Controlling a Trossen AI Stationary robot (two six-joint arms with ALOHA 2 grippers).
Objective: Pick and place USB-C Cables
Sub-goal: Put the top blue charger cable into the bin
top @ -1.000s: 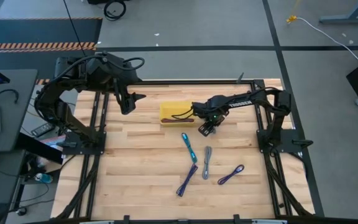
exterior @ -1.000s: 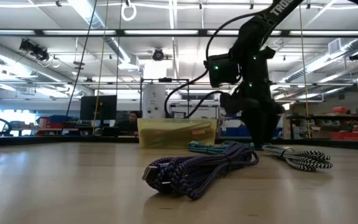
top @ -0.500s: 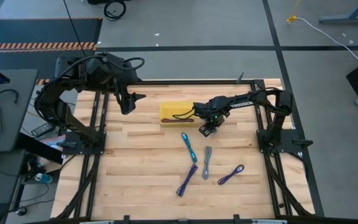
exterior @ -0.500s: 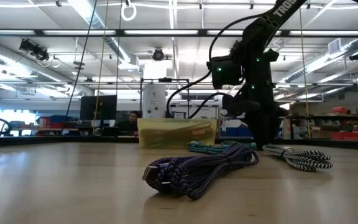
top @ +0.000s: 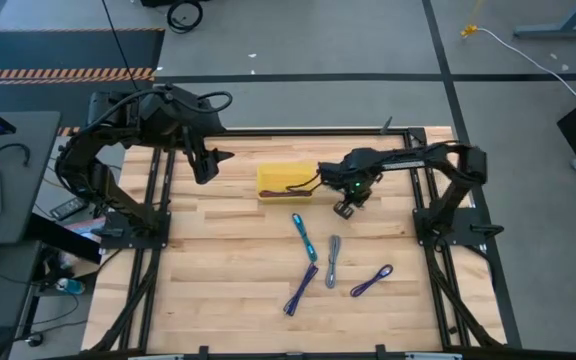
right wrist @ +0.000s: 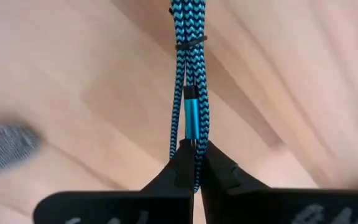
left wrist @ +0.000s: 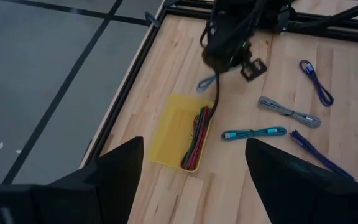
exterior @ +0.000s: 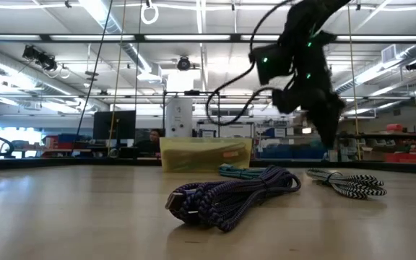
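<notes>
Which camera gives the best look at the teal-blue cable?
The right wrist view: the teal-blue cable fills the picture, braid and plug plain, held in the shut right end effector. The left wrist view shows it small, held above the table. The low view shows a sliver of another teal cable behind the purple bundle.

You see bright, even ceiling strip light (exterior: 114, 29); the right arm (exterior: 305, 65) is motion-blurred, and the tabletop (right wrist: 73, 74) is smeared.

Four loose cables (top: 330, 259) (one tray (top: 271, 179))
</notes>
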